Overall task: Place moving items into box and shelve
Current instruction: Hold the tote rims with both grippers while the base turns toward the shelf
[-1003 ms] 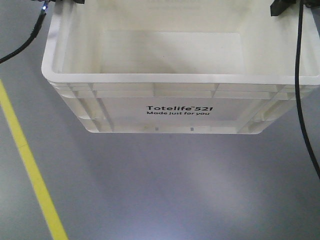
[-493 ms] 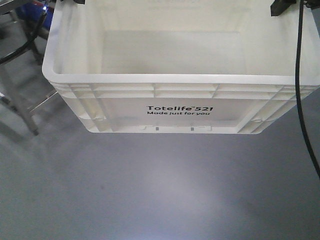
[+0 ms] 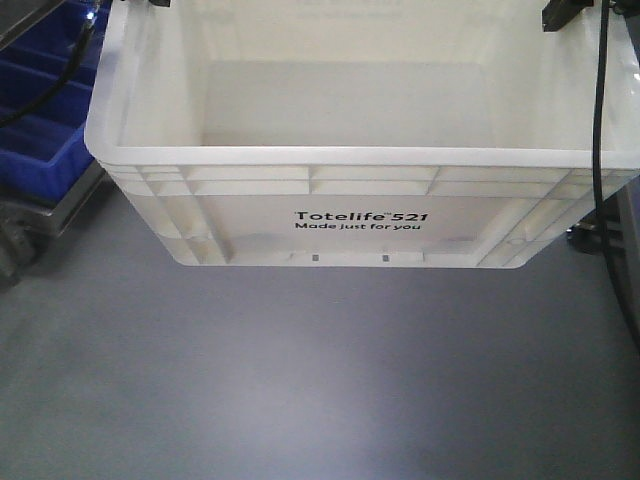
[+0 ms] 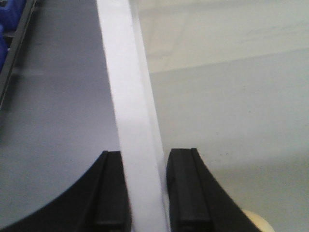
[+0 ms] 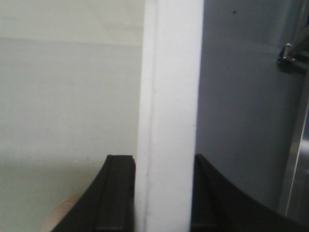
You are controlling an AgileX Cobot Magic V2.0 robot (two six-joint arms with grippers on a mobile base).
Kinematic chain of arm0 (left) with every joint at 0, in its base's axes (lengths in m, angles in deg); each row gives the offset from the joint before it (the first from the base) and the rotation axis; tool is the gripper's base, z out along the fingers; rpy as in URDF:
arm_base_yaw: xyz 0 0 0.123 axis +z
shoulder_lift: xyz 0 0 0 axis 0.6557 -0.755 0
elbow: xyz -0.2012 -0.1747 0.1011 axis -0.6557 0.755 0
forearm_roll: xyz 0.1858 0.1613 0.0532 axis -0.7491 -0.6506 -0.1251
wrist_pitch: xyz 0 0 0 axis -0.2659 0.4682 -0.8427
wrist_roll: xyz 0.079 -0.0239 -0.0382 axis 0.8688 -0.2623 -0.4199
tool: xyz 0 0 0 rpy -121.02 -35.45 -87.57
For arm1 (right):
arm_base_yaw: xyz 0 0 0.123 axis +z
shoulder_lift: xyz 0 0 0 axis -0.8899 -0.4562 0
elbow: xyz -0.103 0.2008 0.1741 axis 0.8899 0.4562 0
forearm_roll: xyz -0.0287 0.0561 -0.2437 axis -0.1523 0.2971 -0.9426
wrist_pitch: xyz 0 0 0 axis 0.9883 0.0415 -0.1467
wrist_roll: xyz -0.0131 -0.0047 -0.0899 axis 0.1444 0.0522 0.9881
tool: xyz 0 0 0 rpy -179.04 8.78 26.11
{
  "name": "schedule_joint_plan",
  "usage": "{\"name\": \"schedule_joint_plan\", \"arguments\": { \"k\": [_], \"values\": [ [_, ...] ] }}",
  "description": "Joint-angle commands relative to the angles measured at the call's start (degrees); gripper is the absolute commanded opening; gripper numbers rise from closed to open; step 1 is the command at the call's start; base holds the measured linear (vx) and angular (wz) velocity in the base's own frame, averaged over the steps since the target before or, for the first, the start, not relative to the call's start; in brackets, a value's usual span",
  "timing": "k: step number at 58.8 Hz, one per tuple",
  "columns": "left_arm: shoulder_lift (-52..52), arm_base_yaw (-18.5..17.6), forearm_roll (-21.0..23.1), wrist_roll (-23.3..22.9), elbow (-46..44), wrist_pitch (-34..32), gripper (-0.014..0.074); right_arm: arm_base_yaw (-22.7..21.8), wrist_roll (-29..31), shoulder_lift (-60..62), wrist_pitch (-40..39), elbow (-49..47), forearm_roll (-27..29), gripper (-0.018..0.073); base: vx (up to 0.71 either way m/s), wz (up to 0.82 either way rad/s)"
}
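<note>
White plastic box [image 3: 360, 215], printed "Totelife 521", hangs above the grey floor [image 3: 300, 390], gripped at the rims of its two side walls. The left gripper [image 4: 145, 162] is clenched on the left rim, one black finger outside the wall and one inside. The right gripper [image 5: 164, 166] clamps the right rim likewise, the wall filling the gap between its jaws. Blue bins [image 3: 40, 130] lie near the box's left side
</note>
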Motion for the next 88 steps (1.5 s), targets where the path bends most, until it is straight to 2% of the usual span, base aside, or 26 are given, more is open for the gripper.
{"name": "schedule_joint_plan", "arguments": {
  "k": [1, 35, 88],
  "values": [
    [3.46, 0.81, -7.30, 0.24, -2.20, -4.54, 0.0002, -1.21, 0.76, 3.69, 0.07, -2.32, -6.85, -0.0005, 0.48, -0.59],
    [3.46, 0.81, -7.30, 0.24, -2.20, -4.56, 0.0002, -1.21, 0.76, 3.69, 0.06, -2.32, -6.64, -0.0005, 0.50, -0.46],
    [3.46, 0.81, -7.30, 0.24, -2.20, -4.56, 0.0002, -1.21, 0.76, 3.69, 0.06, -2.32, -6.64, -0.0005, 0.56, -0.08]
  ]
}}
